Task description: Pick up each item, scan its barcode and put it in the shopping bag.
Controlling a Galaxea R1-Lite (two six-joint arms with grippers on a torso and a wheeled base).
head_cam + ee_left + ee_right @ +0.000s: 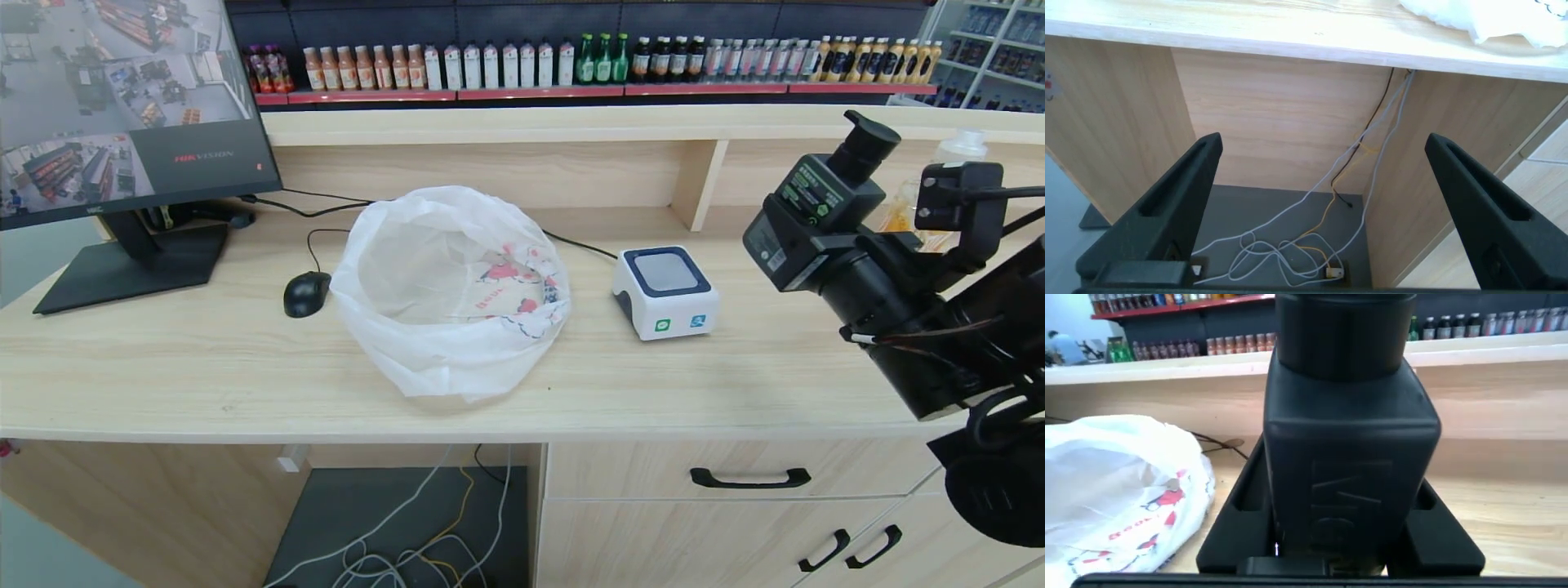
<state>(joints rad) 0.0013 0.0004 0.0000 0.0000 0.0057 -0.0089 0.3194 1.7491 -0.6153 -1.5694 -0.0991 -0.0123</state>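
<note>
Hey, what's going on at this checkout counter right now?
The right gripper is shut on a black bottle, held above the counter to the right of the barcode scanner. The white shopping bag sits open beside the scanner, with nothing visible inside. The left gripper hangs below the counter edge, jaws open and empty.

your right arm (898, 278) hides most of the clear bottle (965, 145) at 2 o'clock; the edge crops the monitor (122, 106) at 10.

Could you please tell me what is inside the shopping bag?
Inside the shopping bag, only its own white plastic shows; no item is visible. Its near wall covers part of the bottom.
</note>
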